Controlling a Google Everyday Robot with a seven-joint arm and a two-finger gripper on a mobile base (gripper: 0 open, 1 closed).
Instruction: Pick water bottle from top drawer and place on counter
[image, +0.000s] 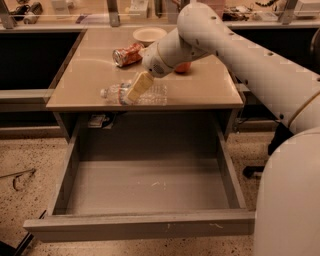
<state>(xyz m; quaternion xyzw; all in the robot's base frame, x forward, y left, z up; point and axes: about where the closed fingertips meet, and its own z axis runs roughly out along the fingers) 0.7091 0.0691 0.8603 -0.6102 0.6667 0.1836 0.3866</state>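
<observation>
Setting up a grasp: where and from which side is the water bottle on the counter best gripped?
Around its ribbed middle, from above: the water bottle lies on its side on the counter, cap pointing left, close to the front edge. The hand is right over that middle.

A: Any txt legible?
B: None. Label band on water bottle (155, 94) unreadable, same w/ print on red can (128, 54).
A: Tool?
B: Tool (133, 94) at the bottle, front of surface (200, 90), above open top drawer (140, 225).
</observation>
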